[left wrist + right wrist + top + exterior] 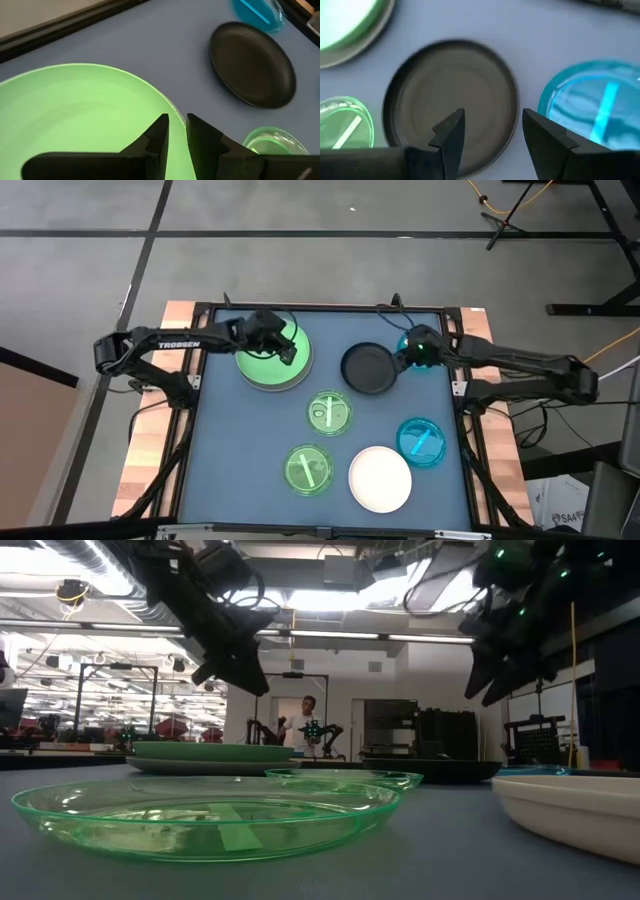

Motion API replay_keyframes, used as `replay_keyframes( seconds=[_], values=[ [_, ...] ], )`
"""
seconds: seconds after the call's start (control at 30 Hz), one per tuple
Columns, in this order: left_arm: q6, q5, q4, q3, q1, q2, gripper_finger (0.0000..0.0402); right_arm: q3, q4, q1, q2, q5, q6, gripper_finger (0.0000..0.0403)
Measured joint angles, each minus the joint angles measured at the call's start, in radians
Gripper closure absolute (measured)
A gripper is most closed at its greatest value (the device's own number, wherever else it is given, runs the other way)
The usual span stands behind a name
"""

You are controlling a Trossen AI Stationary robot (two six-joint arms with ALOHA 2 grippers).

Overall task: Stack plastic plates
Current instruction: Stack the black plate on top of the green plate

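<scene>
The light green plate (268, 360) lies on top of the grey plate (303, 373) at the table's far left. My left gripper (177, 120) hovers above the green plate's right part, its fingers only a narrow gap apart with nothing between them. The black plate (368, 368) lies flat on the mat at the far middle. My right gripper (492, 124) hangs open above the black plate's right edge, beside a cyan plate (592, 107). In the low view both grippers (238, 668) (492, 680) stand well clear of the plates.
Two translucent green plates (329, 412) (309, 469) lie in the middle of the mat. A white plate (380, 479) and a second cyan plate (421, 442) lie at the near right. A dark raised frame (190, 430) borders the mat.
</scene>
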Motion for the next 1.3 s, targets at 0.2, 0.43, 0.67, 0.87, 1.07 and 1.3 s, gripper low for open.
replay_keyframes(
  seconds=[0.2,0.43,0.67,0.87,1.07,1.3],
  values=[
    [0.0,0.0,0.0,0.0,-0.038,0.0,0.0342,0.0,-0.021,-0.122,0.119,-0.159,-0.027,0.0214],
    [0.0,0.0,0.0,0.0,-0.055,0.0,0.0342,0.0,-0.022,-0.186,0.221,-0.226,-0.041,0.0214],
    [0.0,-0.001,0.0,0.0,-0.055,0.0,0.0342,0.0,-0.019,-0.189,0.301,-0.244,-0.052,0.0214],
    [0.0,-0.001,-0.001,0.0,-0.055,0.0,0.0342,0.0,-0.008,-0.189,0.35,-0.27,-0.053,0.0214],
    [0.0,-0.001,-0.001,0.0,-0.055,0.0,0.0342,0.0,0.011,-0.189,0.397,-0.278,-0.054,0.0214],
    [0.0,-0.001,-0.001,0.0,-0.055,0.0,0.0342,0.0,0.026,-0.189,0.443,-0.278,-0.054,0.0214]
  ],
)
